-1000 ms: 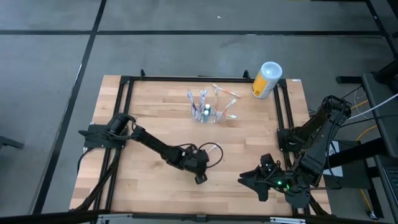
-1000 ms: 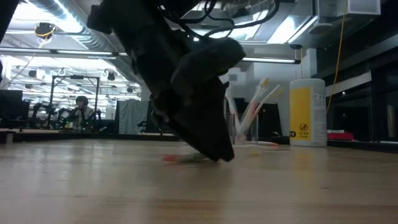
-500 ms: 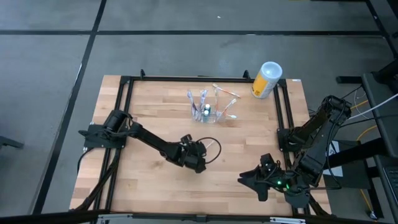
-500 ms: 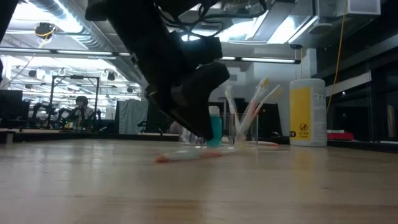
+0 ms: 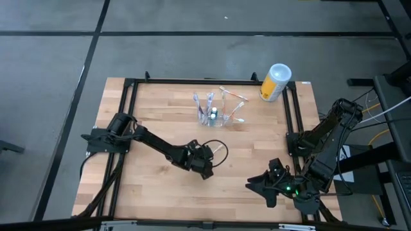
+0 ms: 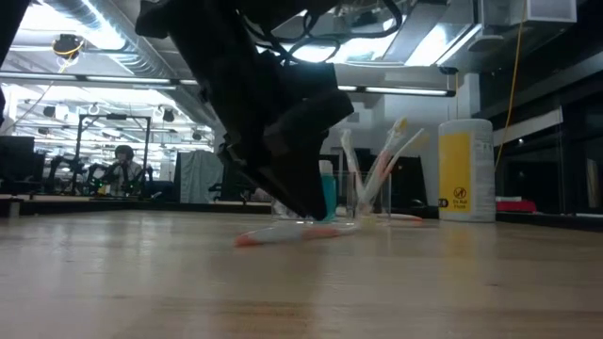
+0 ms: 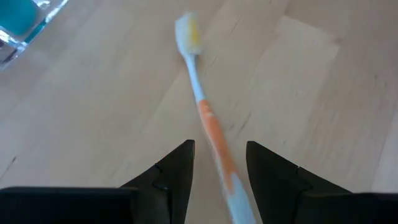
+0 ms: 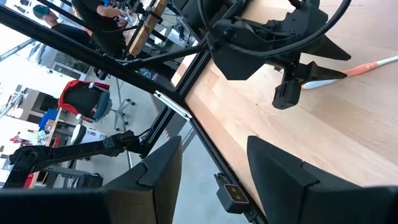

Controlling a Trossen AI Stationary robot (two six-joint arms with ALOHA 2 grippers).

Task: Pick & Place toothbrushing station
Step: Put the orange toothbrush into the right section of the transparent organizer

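Two arms in view, only one working. Left gripper (image 5: 204, 168) sits low over mid-table, fingers spread and empty, nothing clamped. A toothbrush (image 7: 205, 112) lies flat on the wood, its orange-and-blue handle running in between the two fingers and its yellow-bristled head pointing out ahead of them. Fingers straddle the handle without pressing on it, as far as the left wrist view shows.

Change over the last second: this gripper has drawn back from the table's front edge and shifted toward the far side, then nearly stopped. Finger spread has not changed. The low view now shows more of the brush lying out from under the hand.

The toothbrushing station (image 5: 217, 114), a clear holder with brushes standing in it, stands well beyond the left gripper, ahead and to the left of the fingertips, untouched. A yellow canister (image 5: 276, 82) is farther off still, to that gripper's right.

Right gripper (image 5: 255, 185) waits, jaws apart, off to the left gripper's right.

Reading: alignment looks finished; closing on the handle seems next. Nothing lifted yet, so the carry to the station is still ahead.
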